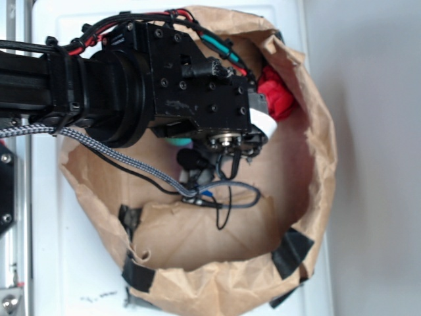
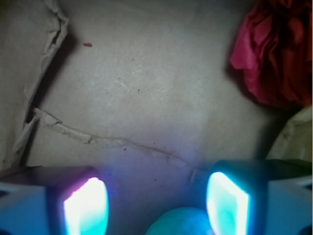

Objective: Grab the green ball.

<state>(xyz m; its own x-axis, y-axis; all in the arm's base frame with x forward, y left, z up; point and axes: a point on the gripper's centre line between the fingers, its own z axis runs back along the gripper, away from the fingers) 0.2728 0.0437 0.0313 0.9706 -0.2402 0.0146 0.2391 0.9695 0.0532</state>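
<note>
The bag [image 1: 309, 191] is brown kraft paper, matt, creased and wrinkled, with black tape patches [image 1: 291, 252] of dull finish. Its floor [image 2: 161, 98] appears rough and fibrous, with torn ridges. The red wad [image 2: 276, 54] looks like crumpled, matt paper or cloth. The arm housing [image 1: 177, 79] is black plastic or metal, semi-gloss. The fingers [image 2: 85, 208] appear smooth, glowing and translucent. The green ball [image 2: 178, 223] looks matt.

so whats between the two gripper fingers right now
In the wrist view, the green ball sits low between the two glowing fingers, its top just showing at the frame's bottom edge. Above it the stretch is bare brown paper. The fingers stand apart, not touching it.
</note>
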